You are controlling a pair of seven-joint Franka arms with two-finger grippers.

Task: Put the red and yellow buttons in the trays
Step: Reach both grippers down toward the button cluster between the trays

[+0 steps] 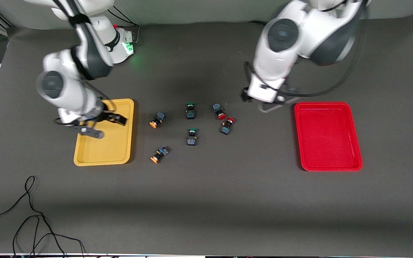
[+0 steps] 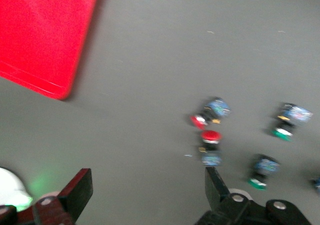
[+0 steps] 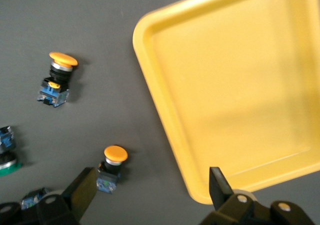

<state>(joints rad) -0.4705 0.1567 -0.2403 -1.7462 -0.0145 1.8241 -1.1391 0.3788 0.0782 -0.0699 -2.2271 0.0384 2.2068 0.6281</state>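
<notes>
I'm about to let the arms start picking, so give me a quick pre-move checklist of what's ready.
1. Left hand open, holding nothing, over bare mat beside the shallow red plastic tray: ok.
2. Right hand open, holding nothing, over the shallow yellow plastic tray: ok.
3. Both trays hold nothing: ok.
4. Two red-capped push-button switches on the mat: ok.
5. Two yellow-capped push-button switches on the mat: ok.
</notes>
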